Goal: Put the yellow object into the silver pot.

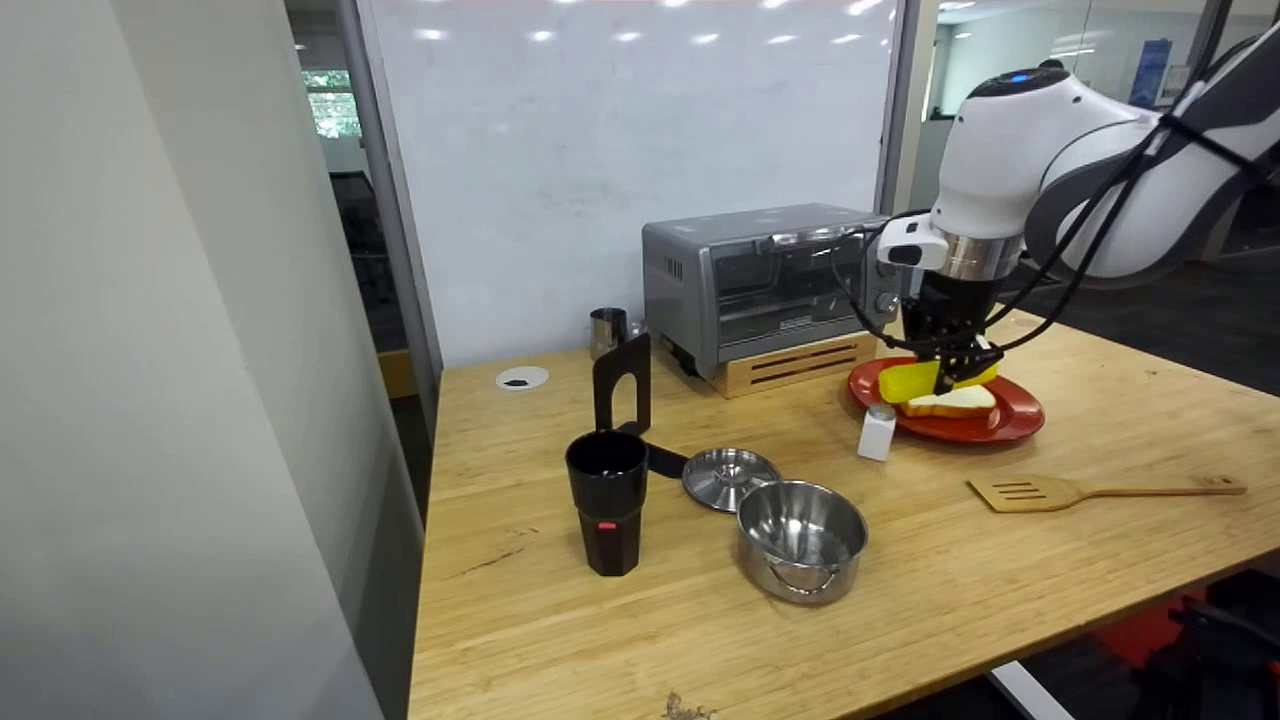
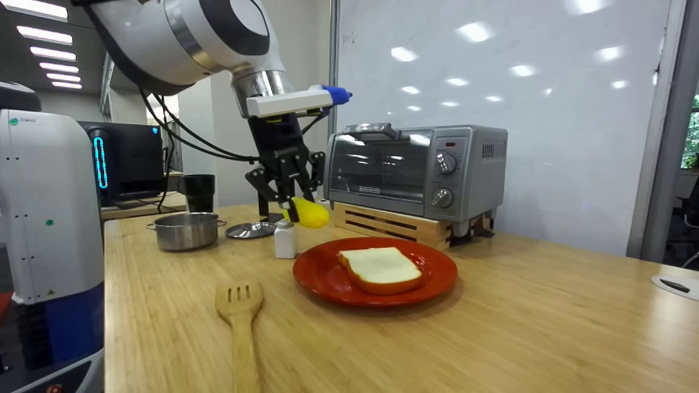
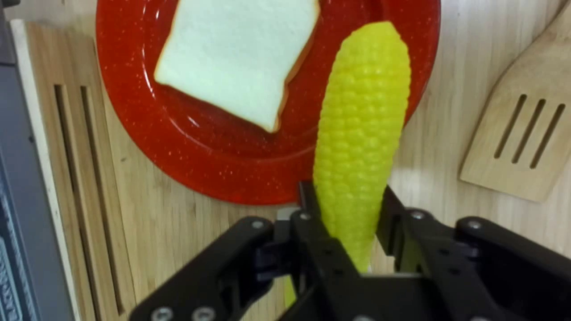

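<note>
The yellow object (image 1: pixel 908 382), a toy corn cob, is held in the air by my gripper (image 1: pixel 948 376). In the wrist view the cob (image 3: pixel 363 102) lies lengthwise between the two black fingers (image 3: pixel 348 196), which press on its sides near its middle. In an exterior view the cob (image 2: pixel 312 214) is just above and beyond the white shaker, apart from the table. The silver pot (image 1: pixel 800 578) stands upright and uncovered on the table; its inside looks empty. It also shows in an exterior view (image 2: pixel 187 234), away from my gripper. It is out of the wrist view.
A red plate (image 1: pixel 1022 415) with a bread slice (image 2: pixel 382 267) is near the gripper. A white shaker (image 1: pixel 876 436) stands beside the plate. A metal lid (image 1: pixel 728 478) and black mug (image 1: pixel 608 500) are by the pot. A wooden spatula (image 1: pixel 1030 493) and toaster oven (image 1: pixel 690 290) are also there.
</note>
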Robot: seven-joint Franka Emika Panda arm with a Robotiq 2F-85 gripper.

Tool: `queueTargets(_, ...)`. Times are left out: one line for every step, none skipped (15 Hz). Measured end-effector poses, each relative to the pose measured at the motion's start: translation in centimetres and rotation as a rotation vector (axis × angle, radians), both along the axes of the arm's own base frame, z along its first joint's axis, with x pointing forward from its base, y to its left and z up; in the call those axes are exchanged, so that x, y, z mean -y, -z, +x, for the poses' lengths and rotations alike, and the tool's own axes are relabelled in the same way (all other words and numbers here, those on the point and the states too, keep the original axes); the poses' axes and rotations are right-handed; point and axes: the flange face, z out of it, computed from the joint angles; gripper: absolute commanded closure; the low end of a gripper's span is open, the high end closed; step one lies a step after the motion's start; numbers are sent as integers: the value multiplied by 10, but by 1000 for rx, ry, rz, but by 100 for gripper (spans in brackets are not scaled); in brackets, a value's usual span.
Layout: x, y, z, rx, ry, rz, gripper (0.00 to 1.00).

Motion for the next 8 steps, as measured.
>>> queueTargets(-14,-8,0,1,-25,-12,91)
queueTargets(-28,-17,0,2,-51,-21,91)
queueTargets(-43,-25,0,4,-78,-29,91)
queueTargets(-55,-31,1,6,-102,-35,91)
queueTargets(-67,-36,1,9,-126,-40,91)
queueTargets(-77,-39,2,12,-151,-42,91)
queueTargets(-86,-41,4,12,-177,-42,91)
queueTargets(-94,-41,6,10,-201,-42,91)
